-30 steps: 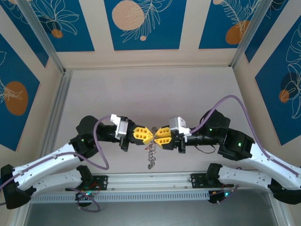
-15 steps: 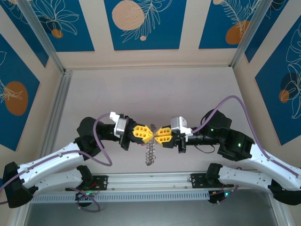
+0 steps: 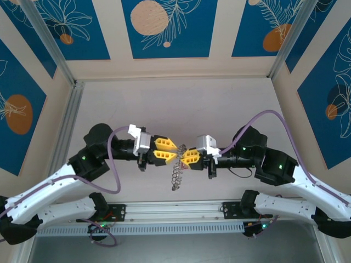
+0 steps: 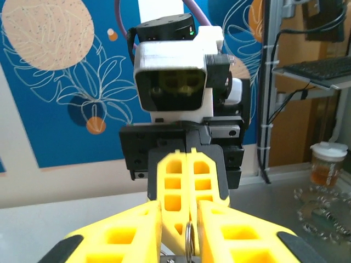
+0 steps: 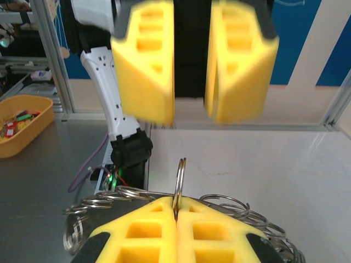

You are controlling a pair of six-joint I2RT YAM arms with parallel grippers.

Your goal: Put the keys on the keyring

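My right gripper is shut on the thin silvery keyring, which stands edge-on out of its yellow fingertips. A silvery chain of small rings dangles below the ring, and its metal loops spread round the right fingers. My left gripper faces it, open, with one finger on each side of the ring's line. In the left wrist view the left gripper has its jaws apart around the right fingertips and the keyring, not pinching it.
An orange basket of small coloured items sits on the grey bench to the left. An aluminium rail runs along the near table edge and frame posts stand at the sides. A small jar stands beyond the table.
The left gripper has opened and drawn back slightly up and left from the ring. The right gripper has closed tight on the keyring and stays where it was.
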